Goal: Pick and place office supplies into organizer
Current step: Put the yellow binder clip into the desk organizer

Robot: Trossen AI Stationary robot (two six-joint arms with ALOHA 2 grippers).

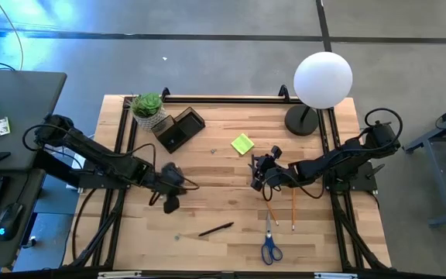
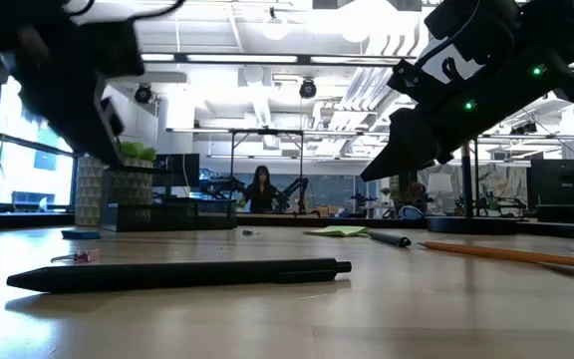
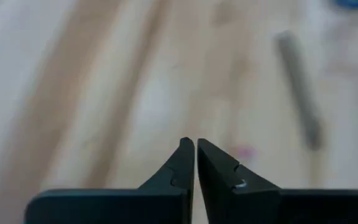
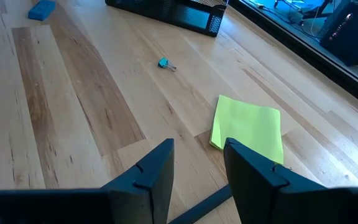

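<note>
Left gripper (image 3: 195, 144) hangs pressed together and empty above the desk (image 1: 223, 167), the pen (image 1: 216, 229) just ahead; my right gripper (image 4: 197, 152), spread, faces the sticky-note pad (image 4: 247, 127), standing still.

two pencils (image 1: 269, 212); two pens (image 1: 216, 229); one scissors (image 1: 270, 247)

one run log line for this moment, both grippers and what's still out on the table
left gripper: shut, empty, above table | right gripper: open, near sticky pad | pen, scissors, pencils: loose | organizer: back left
</note>
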